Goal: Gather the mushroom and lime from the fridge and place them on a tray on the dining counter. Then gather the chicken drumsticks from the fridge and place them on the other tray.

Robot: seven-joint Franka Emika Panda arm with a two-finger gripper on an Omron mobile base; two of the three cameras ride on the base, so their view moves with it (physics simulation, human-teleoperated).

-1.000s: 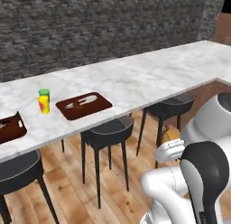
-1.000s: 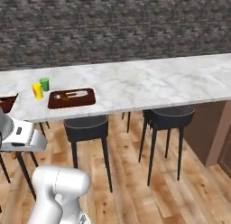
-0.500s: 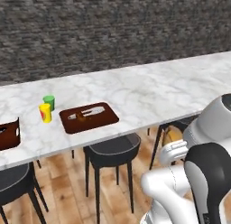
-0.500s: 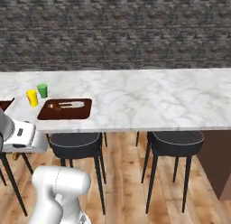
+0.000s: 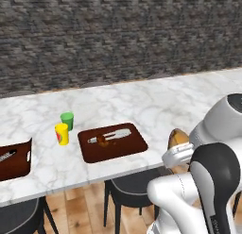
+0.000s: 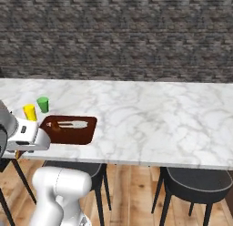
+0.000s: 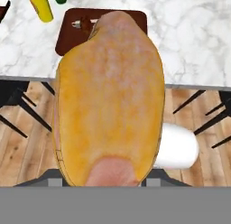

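A golden, pebbled drumstick (image 7: 108, 101), rounded and plump, is held clamped in the gripper (image 5: 182, 150), short of the counter (image 5: 156, 103) edge and above the stools. Compared with a second ago, the whole scene has slid sideways and nearer, so the base has been driven along the counter, probably toward the delivery spot. The glossy veined marble carries a flat brown tray (image 5: 134, 146) with rounded corners, and beyond it a yellow cup (image 5: 62, 134) and green cup (image 5: 67, 120), both cylindrical. A second tray (image 5: 19, 162) lies to the left.

A long white marble tabletop (image 5: 156, 103) is seen. Two dark brown trays (image 5: 112, 143) (image 5: 14, 158), a yellow cup (image 5: 62, 134) and a green cup (image 5: 67, 120) are set on it.
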